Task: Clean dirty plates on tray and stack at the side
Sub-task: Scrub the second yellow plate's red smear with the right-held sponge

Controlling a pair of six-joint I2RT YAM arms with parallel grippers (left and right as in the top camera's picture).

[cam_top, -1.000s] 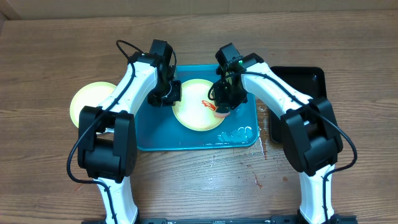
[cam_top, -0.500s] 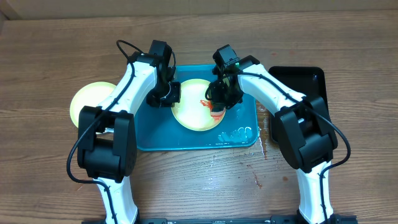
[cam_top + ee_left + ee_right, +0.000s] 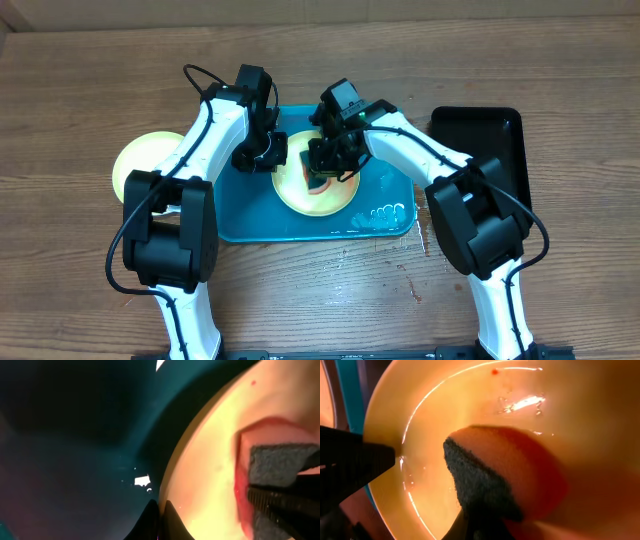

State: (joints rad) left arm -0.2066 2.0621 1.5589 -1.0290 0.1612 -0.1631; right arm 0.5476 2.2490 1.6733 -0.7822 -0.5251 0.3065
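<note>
Wooden tabletop (image 3: 80, 80) holds the tray (image 3: 250, 228), where the right gripper (image 3: 323, 176), clamped on a sponge (image 3: 485, 480), has swept left across the plate (image 3: 335, 203) whose rim the left gripper (image 3: 270, 158) pinches, so scrubbing is still under way.

Setting: a robot manipulation bench of the laboratory type.

Indicators, overhead view:
- A wood-grain table (image 3: 80, 80) carries two white-and-black jointed arms, the left arm (image 3: 205, 140) and the right arm (image 3: 420, 150). Both are based at 6 o'clock on a dark rail (image 3: 350, 354) along the table edge.
- An exposed black cable (image 3: 195, 75) loops off the left arm at 11 o'clock.
- Tableware is laid out like test props. A turquoise tray (image 3: 260, 220) at centre holds a yellow-green plate (image 3: 315, 203) and a sponge (image 3: 485, 480). A second plate (image 3: 135, 160) lies at 9 o'clock and a black tray (image 3: 500, 135) at 3 o'clock.
- A plain pale strip (image 3: 300, 8) borders 12 o'clock.
</note>
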